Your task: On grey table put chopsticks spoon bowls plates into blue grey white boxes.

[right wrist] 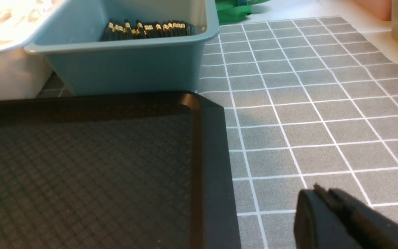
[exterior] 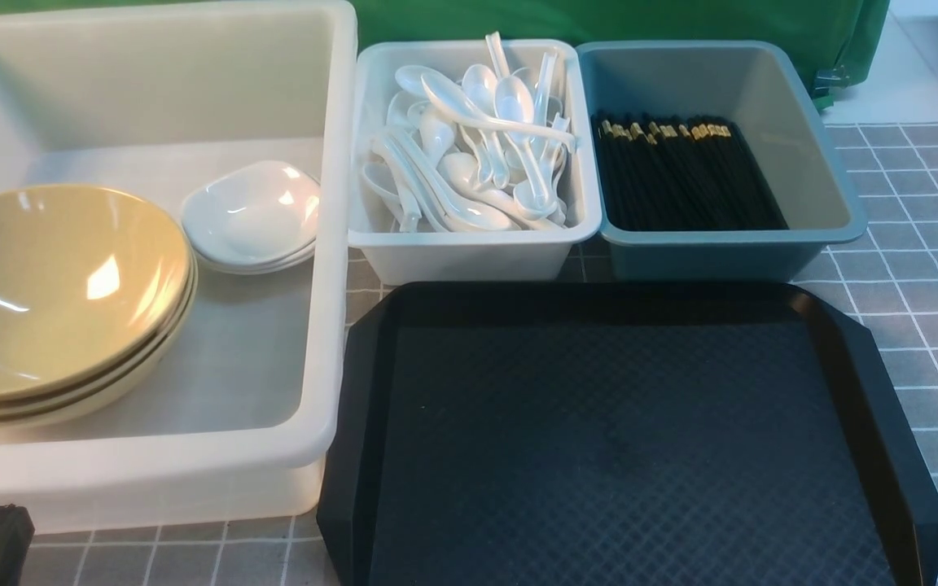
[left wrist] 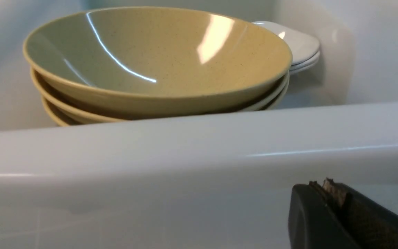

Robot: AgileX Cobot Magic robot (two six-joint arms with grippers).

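The work looks finished: the black tray [exterior: 624, 431] is bare, and I see no loose piece on the grey table [exterior: 917, 268]. So the step in hand, as I judge it, is to rest both arms clear of the boxes. To do it well, each arm should keep low and outside the walls, with jaws together, so that nothing stacked is knocked.

The white tub [exterior: 330, 244] stands directly ahead of the left gripper [left wrist: 327, 193], and its near wall is very close to the tips. The jaws are pressed together and hold nothing. The bowls [left wrist: 157, 62] sit in one stack beyond that wall, inside the tub, higher than the tips. The plates [left wrist: 299, 45] lie behind the bowls, farther from the gripper, touching or almost touching the stack.

The right gripper [right wrist: 323, 199] hovers low over the table, just beside the tray's edge. Its jaws look closed or almost closed, and they hold nothing. The blue box [right wrist: 130, 65] stands ahead of it, across the tray corner and well apart. The chopsticks [right wrist: 147, 29] lie in a bundle inside this box. The pale box [exterior: 477, 236] is further to the left of this gripper, past the blue one, and the spoons [exterior: 477, 138] are heaped in it.
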